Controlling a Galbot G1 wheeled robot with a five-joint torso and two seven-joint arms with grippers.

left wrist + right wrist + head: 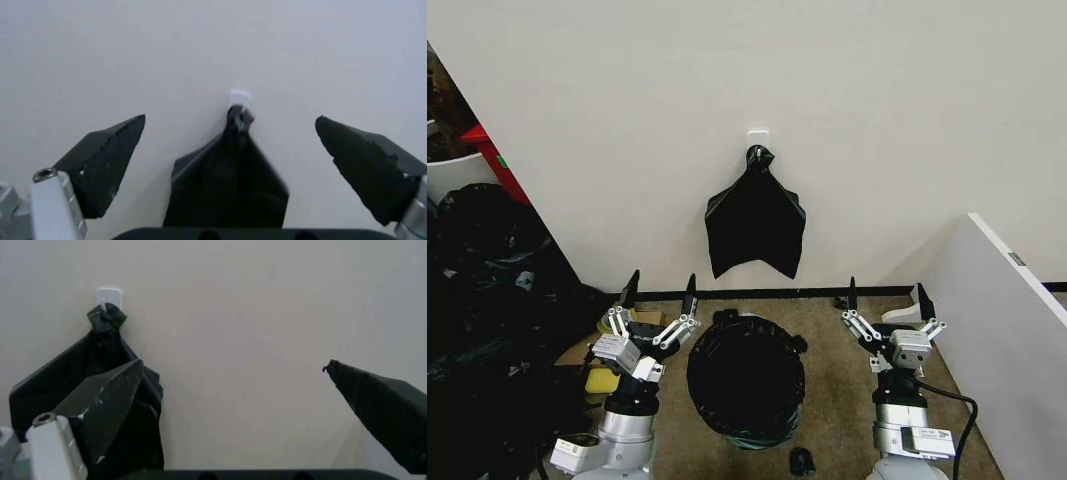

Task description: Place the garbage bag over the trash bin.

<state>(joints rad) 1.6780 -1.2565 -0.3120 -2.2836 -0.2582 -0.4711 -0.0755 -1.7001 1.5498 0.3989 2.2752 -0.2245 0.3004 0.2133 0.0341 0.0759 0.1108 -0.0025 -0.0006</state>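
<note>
The glossy black garbage bag (745, 385) sits over a round bin shape on the brown floor between my arms, its mouth open upward. The trash bin's own surface is hidden under the plastic. My left gripper (664, 280) is raised just left of the bag's rim, open, with nothing between its fingers. On the bag's right, a little farther from it, my right gripper (885, 283) is also open and holds nothing. In the wrist views, both the left gripper (231, 117) and the right gripper (233, 361) point at the wall with black fingers spread wide.
A flat black bag bundle (755, 230) (227, 185) (87, 385) hangs from a white hook (758, 132) on the wall ahead. A heap of black plastic (487, 300) fills the left. A white panel (1012, 330) stands right. A small black object (801, 460) lies by the bag.
</note>
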